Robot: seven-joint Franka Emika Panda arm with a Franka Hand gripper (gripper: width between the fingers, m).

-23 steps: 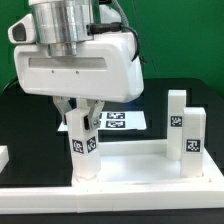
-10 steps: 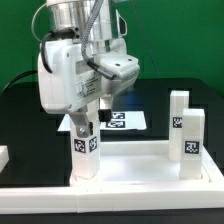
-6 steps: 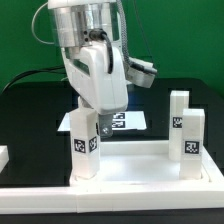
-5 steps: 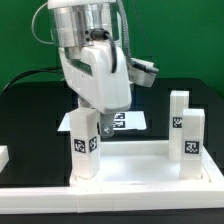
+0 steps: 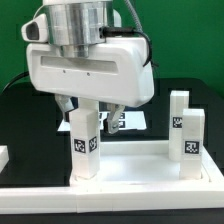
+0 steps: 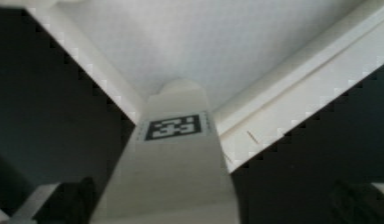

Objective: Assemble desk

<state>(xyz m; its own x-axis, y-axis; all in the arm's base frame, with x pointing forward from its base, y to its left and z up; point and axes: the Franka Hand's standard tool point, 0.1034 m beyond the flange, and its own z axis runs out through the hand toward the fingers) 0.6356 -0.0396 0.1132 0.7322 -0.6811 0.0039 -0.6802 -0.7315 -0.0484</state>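
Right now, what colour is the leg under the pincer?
White, with a small black-and-white tag; the leg shows best in the exterior view.

Smooth matt white plastic leg post (image 5: pixel 85 145), matt black table (image 5: pixel 25 120)

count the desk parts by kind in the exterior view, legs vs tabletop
legs: 4, two at the claw, two side by side at the exterior view's right
tabletop: 1
total: 5
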